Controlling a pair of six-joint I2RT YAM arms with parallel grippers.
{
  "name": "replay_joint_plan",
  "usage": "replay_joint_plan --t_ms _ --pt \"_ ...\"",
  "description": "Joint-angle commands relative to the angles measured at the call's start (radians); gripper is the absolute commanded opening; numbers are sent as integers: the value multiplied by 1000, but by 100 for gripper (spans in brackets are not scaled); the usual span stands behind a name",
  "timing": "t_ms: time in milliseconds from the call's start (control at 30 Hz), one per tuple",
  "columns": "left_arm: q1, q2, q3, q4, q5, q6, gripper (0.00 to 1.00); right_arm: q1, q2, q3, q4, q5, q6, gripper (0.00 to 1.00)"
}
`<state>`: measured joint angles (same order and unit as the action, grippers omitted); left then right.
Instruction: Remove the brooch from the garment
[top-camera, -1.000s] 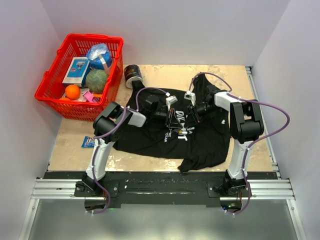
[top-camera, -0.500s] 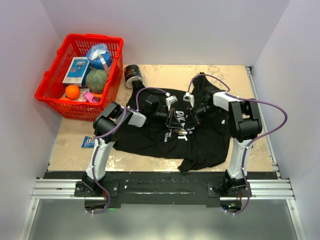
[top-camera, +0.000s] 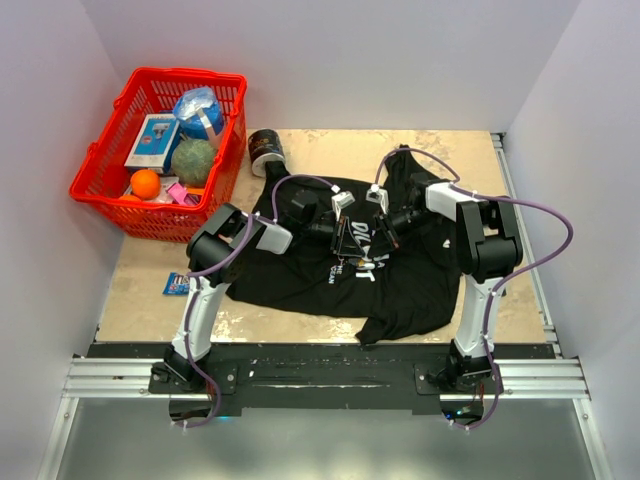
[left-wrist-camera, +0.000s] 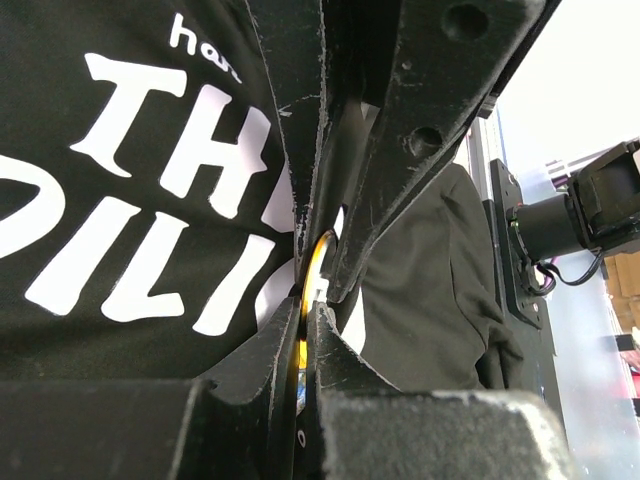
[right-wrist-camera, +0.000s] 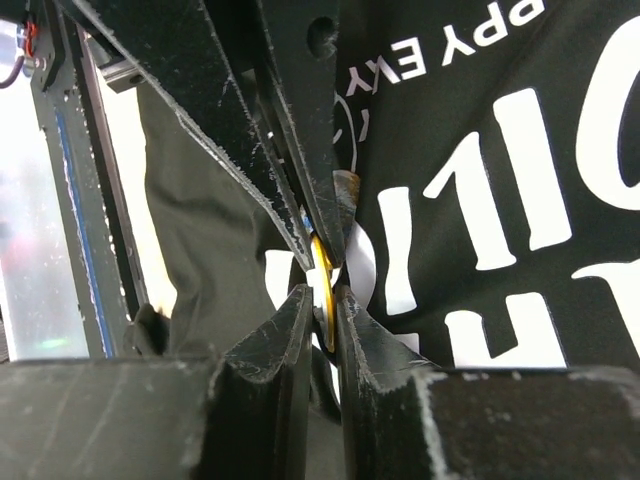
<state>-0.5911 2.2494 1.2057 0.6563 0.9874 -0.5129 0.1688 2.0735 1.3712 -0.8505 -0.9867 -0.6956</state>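
Sitting among the white letters on the chest, the small elongated multicoloured brooch (left-wrist-camera: 316, 268) is showing its gold-coloured rim and part of its face. It is resting on the garment (top-camera: 300, 285), a black short-sleeved fabric T-shirt with white printed lettering, which is lying rumpled across the middle of the pale tan table (top-camera: 330, 150). The black two-finger left gripper (left-wrist-camera: 307, 312) is pinching that rim from one side, its jaws all but together on it. The black two-finger right gripper (right-wrist-camera: 322, 296) is facing it tip to tip from the opposite side, jaws narrowly parted astride the same rim. Whether they are bearing on the metal I cannot tell. By my reading the grasp itself is the step in hand, with the brooch not yet freed from the cloth. The next move is calling for one firm hold on the brooch while the fabric is being held back, lest the shirt simply lift with it. Far to the left, a red plastic mesh basket (top-camera: 100, 140) is standing apart from the work.
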Motion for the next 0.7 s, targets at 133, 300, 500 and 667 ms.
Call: replay_joint_plan --t_ms 133,300,500,667 --pt "-7 -13 23 62 8 -22 0 15 5 23 139 51 200 13" --pt "-10 -20 22 75 8 -32 0 37 11 29 188 131 283 8" --pt "-21 -25 40 82 14 -27 0 63 28 34 220 244 350 1" --pt "-38 -33 51 51 26 14 0 93 28 49 238 390 381 0"
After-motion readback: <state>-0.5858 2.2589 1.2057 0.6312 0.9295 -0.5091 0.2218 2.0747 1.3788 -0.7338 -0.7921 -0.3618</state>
